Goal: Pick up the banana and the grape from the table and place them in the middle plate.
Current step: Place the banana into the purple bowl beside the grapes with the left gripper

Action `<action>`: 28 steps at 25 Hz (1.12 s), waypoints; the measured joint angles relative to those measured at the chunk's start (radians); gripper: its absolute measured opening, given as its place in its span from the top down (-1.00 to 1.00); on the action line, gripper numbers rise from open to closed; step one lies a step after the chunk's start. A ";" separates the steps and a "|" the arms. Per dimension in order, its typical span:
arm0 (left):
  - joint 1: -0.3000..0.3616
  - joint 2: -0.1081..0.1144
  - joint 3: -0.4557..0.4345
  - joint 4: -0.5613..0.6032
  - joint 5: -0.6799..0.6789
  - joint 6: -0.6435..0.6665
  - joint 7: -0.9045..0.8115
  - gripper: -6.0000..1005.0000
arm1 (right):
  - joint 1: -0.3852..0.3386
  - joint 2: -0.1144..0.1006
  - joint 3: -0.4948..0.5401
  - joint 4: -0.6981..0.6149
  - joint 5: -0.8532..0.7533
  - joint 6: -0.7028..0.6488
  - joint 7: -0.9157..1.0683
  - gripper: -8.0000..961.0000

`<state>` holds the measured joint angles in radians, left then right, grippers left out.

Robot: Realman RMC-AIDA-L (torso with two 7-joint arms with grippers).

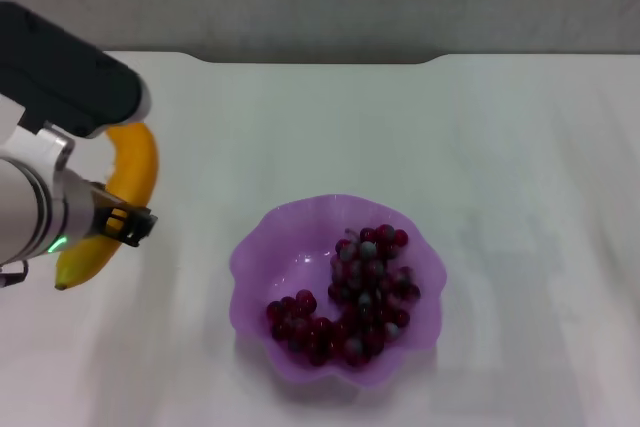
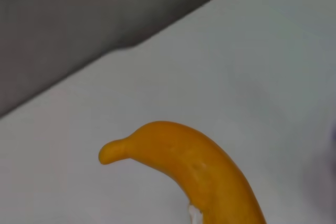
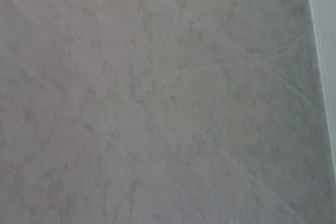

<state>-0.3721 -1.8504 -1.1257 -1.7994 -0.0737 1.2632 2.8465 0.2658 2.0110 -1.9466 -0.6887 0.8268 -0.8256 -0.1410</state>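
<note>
The white tabletop (image 1: 400, 127) fills the head view, its notched far edge running along the top. On it, slightly toward the near side, sits the middle plate (image 1: 262, 247), a translucent purple bowl with a scalloped rim. The grape (image 1: 365, 292) bunch already lies inside it, spread across the right and near parts of the bowl, so that half of the job looks finished.

The left arm reaches in over the left side of the tabletop, well apart from the plate, and its left gripper (image 1: 115, 219) sits right at the banana (image 1: 135, 172). The banana is curved, one end poking out below the arm; the left wrist view shows its stem end close up against the white surface. Whether the gripper is spread or clamped on the fruit, I cannot tell, though parts of its black fingers are in view.

The right gripper is out of sight; its wrist view faces a plain grey surface.

The step in hand appears to be moving the banana, which needs a carry rightward to the plate.
</note>
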 joint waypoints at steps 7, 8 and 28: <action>-0.057 0.031 0.203 -0.105 -0.015 0.035 0.001 -0.03 | 0.000 0.000 0.000 0.009 0.000 0.000 0.000 -0.72; -0.072 0.033 0.240 -0.106 -0.018 0.036 0.001 -0.03 | 0.000 0.000 0.000 0.010 0.000 0.000 0.000 -0.72; -0.165 -0.027 0.374 0.021 -0.016 -0.064 -0.001 -0.02 | 0.005 0.000 -0.011 0.008 0.000 0.000 0.000 -0.72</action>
<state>-0.5375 -1.8769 -0.7521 -1.7785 -0.0894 1.1996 2.8455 0.2710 2.0110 -1.9572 -0.6808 0.8268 -0.8252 -0.1411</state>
